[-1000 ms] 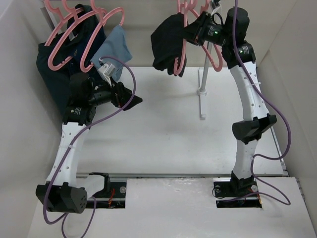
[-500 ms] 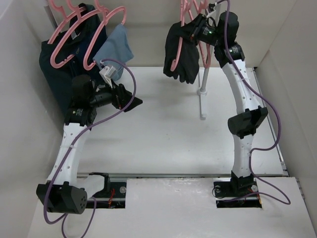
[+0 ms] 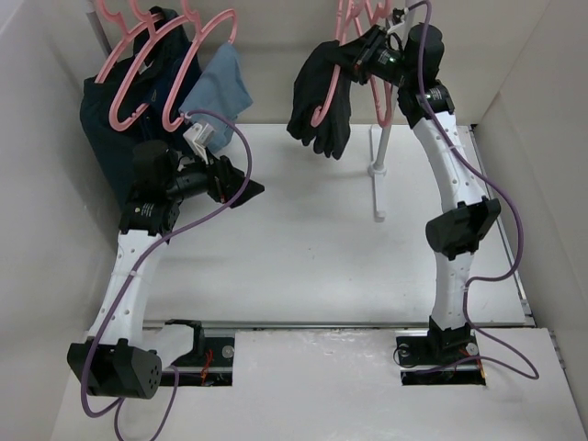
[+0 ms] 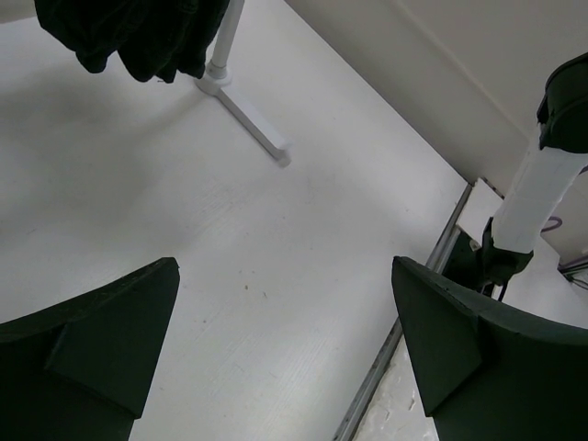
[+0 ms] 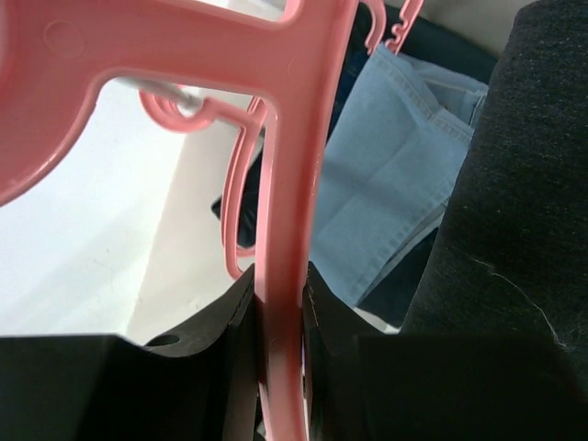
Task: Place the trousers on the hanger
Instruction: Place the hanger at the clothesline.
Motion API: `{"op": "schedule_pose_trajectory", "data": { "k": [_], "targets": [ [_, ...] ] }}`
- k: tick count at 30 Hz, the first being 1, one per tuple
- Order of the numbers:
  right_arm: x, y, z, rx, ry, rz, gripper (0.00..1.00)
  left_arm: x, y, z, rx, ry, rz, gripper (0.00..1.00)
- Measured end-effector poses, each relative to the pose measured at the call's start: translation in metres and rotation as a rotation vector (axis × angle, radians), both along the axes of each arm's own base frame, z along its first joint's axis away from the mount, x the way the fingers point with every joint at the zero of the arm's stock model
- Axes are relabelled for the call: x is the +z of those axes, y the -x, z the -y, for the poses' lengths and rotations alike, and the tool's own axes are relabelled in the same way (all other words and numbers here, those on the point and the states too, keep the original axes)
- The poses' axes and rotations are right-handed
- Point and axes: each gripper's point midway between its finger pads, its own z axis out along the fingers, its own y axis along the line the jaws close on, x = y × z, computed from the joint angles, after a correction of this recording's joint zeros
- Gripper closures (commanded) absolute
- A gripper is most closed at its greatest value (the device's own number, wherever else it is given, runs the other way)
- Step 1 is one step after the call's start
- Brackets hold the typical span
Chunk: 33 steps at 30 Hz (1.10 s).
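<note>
Right arm stretches up and back, the right tool clamped on the pink hanger. The black trousers drape over that hanger, folded and bunched, soft and matte. They hang lengthwise straight down above the far edge of the counter, just left of the white stand. Left arm is bent low, the left tool spread wide apart over the counter.

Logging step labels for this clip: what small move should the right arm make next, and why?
Probably ease the right end effector, shut on the hanger, toward the stand so it can hook on at the top. The trousers already drape over the hanger, clear of the table; the left end effector is open and empty.
</note>
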Motion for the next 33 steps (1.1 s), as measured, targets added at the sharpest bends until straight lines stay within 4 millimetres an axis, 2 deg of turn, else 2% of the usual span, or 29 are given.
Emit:
{"op": "schedule_pose_trajectory", "data": {
  "k": [11,14,15,16,17,19,21,23,25,26,27,28,29,33],
  "targets": [
    [0.009,-0.013,0.009,-0.086,-0.068,-0.051,1.00,0.001,0.002,0.000,0.003,0.002,0.008,0.00],
    [0.002,-0.010,0.012,-0.102,-0.068,-0.071,0.98,0.002,0.003,0.000,0.004,0.002,0.014,0.00],
    [-0.001,-0.009,0.014,-0.114,-0.065,-0.086,0.93,0.003,0.004,-0.001,0.004,0.002,0.015,0.00],
    [-0.006,-0.007,0.016,-0.122,-0.062,-0.099,0.83,0.003,0.004,-0.001,0.003,0.003,0.018,0.00],
    [-0.008,-0.004,0.017,-0.126,-0.061,-0.112,0.79,0.004,0.005,-0.001,0.004,0.003,0.020,0.00],
    [-0.007,0.002,0.022,-0.139,-0.068,-0.122,0.69,0.004,0.006,-0.001,0.006,0.002,0.023,0.00],
    [-0.004,0.009,0.026,-0.143,-0.074,-0.126,0.53,0.004,0.006,-0.001,0.007,0.002,0.023,0.00],
    [0.002,0.015,0.028,-0.143,-0.078,-0.115,0.53,0.004,0.006,-0.001,0.008,0.002,0.023,0.00],
    [0.006,0.016,0.034,-0.159,-0.077,-0.103,0.48,0.003,0.006,-0.001,0.010,0.004,0.021,0.00],
    [0.007,0.016,0.038,-0.166,-0.078,-0.100,0.41,0.003,0.006,-0.001,0.010,0.005,0.019,0.00],
    [0.009,0.015,0.041,-0.175,-0.081,-0.093,0.20,0.002,0.006,-0.001,0.010,0.006,0.016,0.00],
    [0.011,0.015,0.045,-0.182,-0.084,-0.086,0.08,0.001,0.006,-0.001,0.011,0.007,0.013,0.00],
    [0.012,0.015,0.048,-0.190,-0.080,-0.076,0.01,0.000,0.006,-0.001,0.011,0.007,0.009,0.00],
    [0.013,0.019,0.057,-0.207,-0.062,-0.047,0.01,-0.002,0.006,-0.001,0.011,0.009,0.004,0.00]
  ]
}}
